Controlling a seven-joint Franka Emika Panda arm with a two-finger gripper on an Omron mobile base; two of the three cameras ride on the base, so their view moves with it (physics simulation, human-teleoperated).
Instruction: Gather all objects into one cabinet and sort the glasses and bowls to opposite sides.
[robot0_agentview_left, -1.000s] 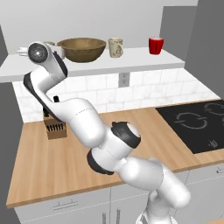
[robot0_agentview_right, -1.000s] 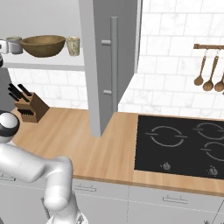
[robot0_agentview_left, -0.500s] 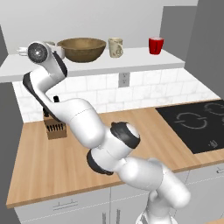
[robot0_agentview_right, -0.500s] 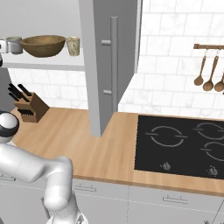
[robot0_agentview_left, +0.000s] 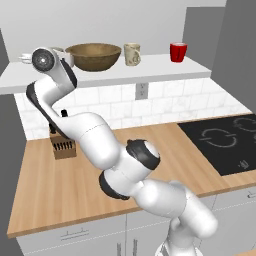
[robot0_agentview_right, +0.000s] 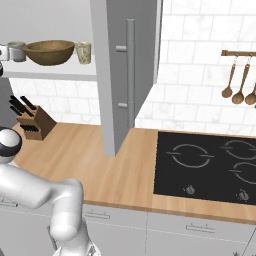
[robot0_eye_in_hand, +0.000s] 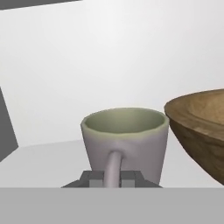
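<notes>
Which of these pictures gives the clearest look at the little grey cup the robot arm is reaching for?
The hand view: the grey cup sits close up, its handle between the shut gripper tips. The right base view shows it small, at the shelf's far left beside the wooden bowl. In the left base view, the arm mostly hides it.

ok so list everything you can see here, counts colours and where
wooden bowl: 1, brown, cabinet shelf, left of middle
grey cup: 1, grey with handle, shelf, left of the bowl
mug: 1, cream, shelf, right of the bowl
red cup: 1, red, shelf, right end
knife block: 1, brown, dark handles, counter by the wall
cabinet door: 1, grey, open
cooktop: 1, black, counter right
wooden spoons: brown, wall rail
tool: 1, dark, shut on the grey cup's handle
</notes>
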